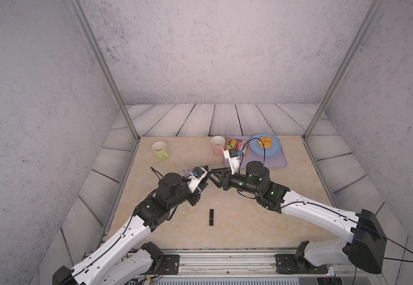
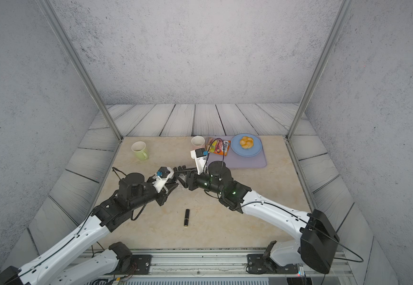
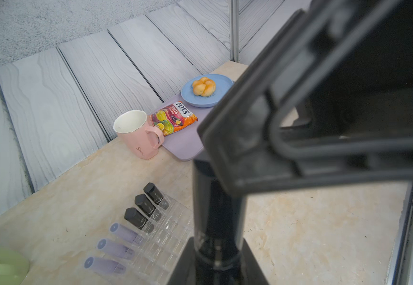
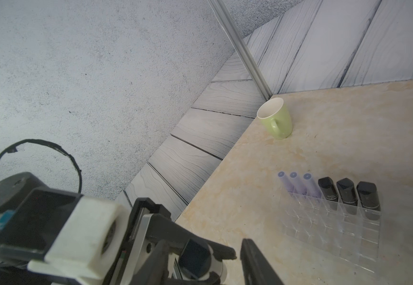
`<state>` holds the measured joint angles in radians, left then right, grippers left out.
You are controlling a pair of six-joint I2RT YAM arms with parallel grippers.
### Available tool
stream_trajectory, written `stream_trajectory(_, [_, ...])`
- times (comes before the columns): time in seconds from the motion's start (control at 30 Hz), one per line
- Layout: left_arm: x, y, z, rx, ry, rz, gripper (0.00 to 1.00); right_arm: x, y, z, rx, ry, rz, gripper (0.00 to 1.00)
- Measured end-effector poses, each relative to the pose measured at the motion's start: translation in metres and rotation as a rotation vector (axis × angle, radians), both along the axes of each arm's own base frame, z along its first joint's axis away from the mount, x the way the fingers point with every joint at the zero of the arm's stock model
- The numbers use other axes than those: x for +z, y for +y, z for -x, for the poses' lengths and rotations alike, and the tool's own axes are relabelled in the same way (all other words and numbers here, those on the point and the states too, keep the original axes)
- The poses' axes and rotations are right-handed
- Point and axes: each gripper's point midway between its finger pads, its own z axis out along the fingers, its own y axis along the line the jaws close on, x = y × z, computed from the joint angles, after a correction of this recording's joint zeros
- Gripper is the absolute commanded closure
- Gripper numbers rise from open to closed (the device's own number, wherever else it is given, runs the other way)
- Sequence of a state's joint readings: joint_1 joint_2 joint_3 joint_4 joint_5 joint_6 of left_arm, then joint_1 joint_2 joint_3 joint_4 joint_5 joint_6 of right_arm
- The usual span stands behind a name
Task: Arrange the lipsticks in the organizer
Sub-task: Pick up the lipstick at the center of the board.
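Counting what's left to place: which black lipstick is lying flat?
The lone black lipstick on the bare tabletop, nearest the robot's base. The other black ones stand upright in the organizer or sit in the left gripper.

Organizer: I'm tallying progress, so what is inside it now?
The organizer holds three lilac lipsticks and three black lipsticks in one edge row. Other compartments look empty; arms hide most of it from above.

Clear organizer (image 4: 336,237); three lilac lipsticks (image 4: 298,185), three black ones (image 4: 346,195) upright in edge row; black lipstick (image 1: 211,217) flat, well apart.
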<state>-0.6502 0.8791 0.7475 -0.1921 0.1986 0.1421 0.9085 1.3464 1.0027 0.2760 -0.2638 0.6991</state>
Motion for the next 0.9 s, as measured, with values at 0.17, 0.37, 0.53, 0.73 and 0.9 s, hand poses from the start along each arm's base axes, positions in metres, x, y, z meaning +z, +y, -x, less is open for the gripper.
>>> stream_trajectory(0.17, [-0.001, 0.001, -0.003, 0.019, 0.002, -0.007, 1.00, -0.011, 0.006, -0.001, 0.003, 0.036, 0.049, 0.64])
stream_trajectory(0.37, [-0.002, 0.003, -0.006, 0.038, 0.003, -0.013, 1.00, -0.018, 0.010, -0.005, -0.009, 0.064, 0.089, 0.75])
stream_trajectory(0.53, [-0.005, 0.005, -0.009, 0.056, 0.008, -0.029, 0.99, -0.022, 0.011, -0.008, -0.018, 0.074, 0.104, 0.81])
stream_trajectory(0.73, [-0.010, 0.009, -0.010, 0.077, 0.019, -0.046, 0.96, -0.026, 0.014, -0.010, -0.020, 0.086, 0.107, 0.79])
stream_trajectory(0.9, [-0.009, 0.010, -0.011, 0.087, 0.015, -0.048, 1.00, -0.026, 0.016, -0.014, -0.034, 0.097, 0.101, 0.70])
